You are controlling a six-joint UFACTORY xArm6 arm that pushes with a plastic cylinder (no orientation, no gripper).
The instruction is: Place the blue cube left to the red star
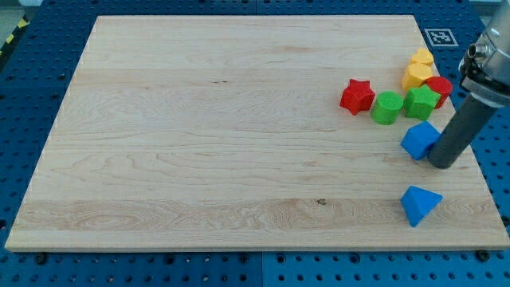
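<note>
While my tip (443,163) touches the right side of the blue cube (419,139), that cube sits on the pale wooden counter (223,143) to the lower right of the red star (357,96), well apart from it. Right of the red star lie 1 green cylinder (387,108), 1 green star (421,102), 1 partly hidden red block (439,86) and 2 yellow blocks (417,68). 1 blue wedge-like block (419,205) lies far below the star. No pincer exists, only a rod, so its state cannot be told.

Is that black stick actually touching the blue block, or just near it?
Touching, it seems: my tip sits against the blue cube on its right side, with no wood showing between them.
</note>
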